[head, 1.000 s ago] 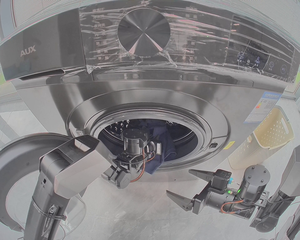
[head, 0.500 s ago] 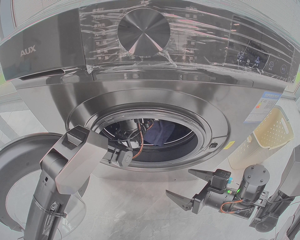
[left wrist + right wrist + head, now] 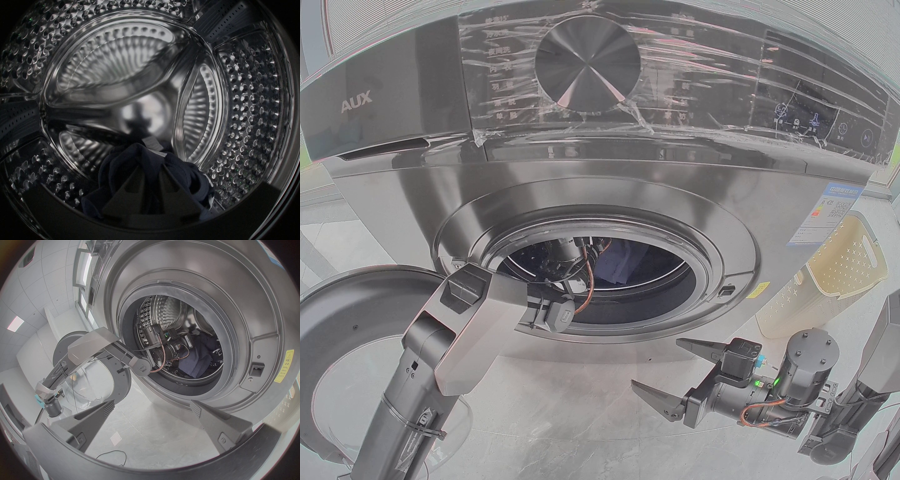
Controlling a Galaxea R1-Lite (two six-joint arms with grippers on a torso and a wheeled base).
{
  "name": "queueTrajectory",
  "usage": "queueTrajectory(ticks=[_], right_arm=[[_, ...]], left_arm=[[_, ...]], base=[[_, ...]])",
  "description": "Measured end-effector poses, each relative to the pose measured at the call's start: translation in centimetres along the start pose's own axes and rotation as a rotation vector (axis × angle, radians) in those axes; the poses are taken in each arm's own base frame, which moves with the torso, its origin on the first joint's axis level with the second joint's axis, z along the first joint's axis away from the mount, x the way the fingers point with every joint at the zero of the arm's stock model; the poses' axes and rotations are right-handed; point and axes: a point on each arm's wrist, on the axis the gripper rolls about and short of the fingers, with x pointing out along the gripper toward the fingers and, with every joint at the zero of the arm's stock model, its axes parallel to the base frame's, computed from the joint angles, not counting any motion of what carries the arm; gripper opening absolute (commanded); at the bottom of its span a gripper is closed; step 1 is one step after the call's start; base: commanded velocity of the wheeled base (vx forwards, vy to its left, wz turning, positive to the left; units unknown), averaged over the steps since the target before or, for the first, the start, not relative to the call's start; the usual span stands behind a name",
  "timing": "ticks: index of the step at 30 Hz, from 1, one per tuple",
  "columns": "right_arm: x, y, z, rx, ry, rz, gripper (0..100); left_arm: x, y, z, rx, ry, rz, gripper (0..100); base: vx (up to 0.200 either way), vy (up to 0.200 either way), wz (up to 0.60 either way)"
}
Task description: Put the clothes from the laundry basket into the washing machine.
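Head view puts our left arm [image 3: 469,319] through the round mouth of the washer [image 3: 600,181], with the wrist past the seal and inside the drum [image 3: 250,93]. In the left wrist view, our left gripper [image 3: 152,175] has its jaws pinched on a dark navy garment [image 3: 125,159]. Cloth is bunched between and over the fingers [image 3: 128,193], and the rest droops toward the drum floor. So the garment is inside the machine, short of the back wall and not yet let go. We judge the grip sits this deep so that the cloth, once dropped, lands behind the seal and no hem hangs over the lip to foul the door.

The door [image 3: 337,325] stands swung wide on our left, out of the arm's way. Our right gripper [image 3: 656,364] hangs low in front of the machine, over the floor, with its jaws spread wide and holding nothing. Parked there, it leaves the mouth free for the left arm. The basket [image 3: 837,275] sits tilted just beside the washer's right flank, and we cannot tell whether any clothes are in it.

Next, we judge, the left jaws should part and the arm should draw straight back without snagging cloth.
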Motion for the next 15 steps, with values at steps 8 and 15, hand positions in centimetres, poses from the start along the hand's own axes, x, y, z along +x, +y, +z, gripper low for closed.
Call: queueTrajectory(ticks=[8, 15], right_arm=[[0.0, 0.0, 0.0, 0.000, 0.001, 0.000, 100], [-0.1, 0.0, 0.0, 0.000, 0.000, -0.001, 100]], left_arm=[[-1.2, -0.3, -1.5, 0.014, 0.077, 0.000, 100], [-5.0, -1.1, -3.0, 0.067, 0.256, -0.022, 100]], base=[[0.000, 0.000, 0.00], [0.000, 0.000, 0.00]])
